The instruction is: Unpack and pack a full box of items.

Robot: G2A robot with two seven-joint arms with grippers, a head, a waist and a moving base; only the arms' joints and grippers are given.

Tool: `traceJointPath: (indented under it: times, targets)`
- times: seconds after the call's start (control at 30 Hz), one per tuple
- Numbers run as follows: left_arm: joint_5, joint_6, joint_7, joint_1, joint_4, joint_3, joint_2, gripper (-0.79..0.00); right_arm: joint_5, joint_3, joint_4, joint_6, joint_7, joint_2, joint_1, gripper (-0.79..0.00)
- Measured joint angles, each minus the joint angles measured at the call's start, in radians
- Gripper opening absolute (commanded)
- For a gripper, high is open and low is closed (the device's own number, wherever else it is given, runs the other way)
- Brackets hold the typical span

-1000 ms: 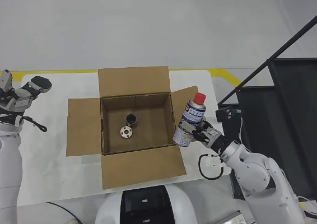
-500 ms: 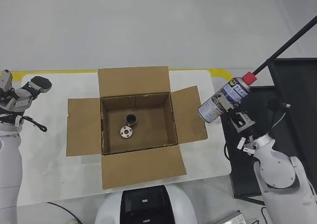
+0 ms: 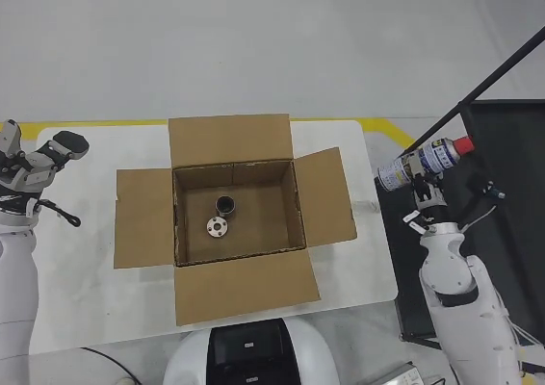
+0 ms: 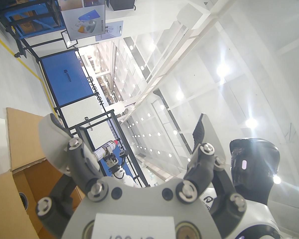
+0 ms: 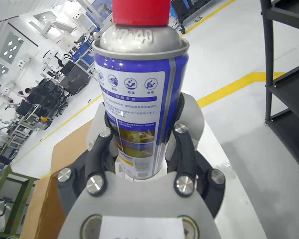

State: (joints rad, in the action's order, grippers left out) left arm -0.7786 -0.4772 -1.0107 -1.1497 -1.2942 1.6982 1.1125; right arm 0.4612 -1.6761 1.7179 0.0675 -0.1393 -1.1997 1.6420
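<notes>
Table [image 3: 80,289]: open box [image 3: 230,141], two unclear items [image 3: 217,226] inside. Right jaws clamp spray can [image 3: 425,161]; left jaws wide.

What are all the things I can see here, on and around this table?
Brown cardboard box: one, brown, open on the table.
White table: one, white, under the box.
Short dark cylinder: one, black, inside the box.
Round silver metal disc: one, silver, inside the box, beside the cylinder.
Blue spray can with red cap: one, held up beside the table.
Black metal rack: one, black, next to the table.
Right gripper: one, shut on the can.
Left gripper: one, open, empty.
</notes>
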Motion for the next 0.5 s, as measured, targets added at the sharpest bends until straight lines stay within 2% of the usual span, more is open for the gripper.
traceJointPath:
  times: [0.23,0.5]
  targets:
    - [0.0,0.0,0.0,0.0,0.0,0.0,0.0,0.0,0.088,0.101,-0.218,0.007,-0.122,-0.017,-0.131,-0.785]
    - [0.0,0.0,0.0,0.0,0.0,0.0,0.0,0.0,0.091,0.105,-0.23,0.008,-0.12,-0.017,-0.138,-0.785]
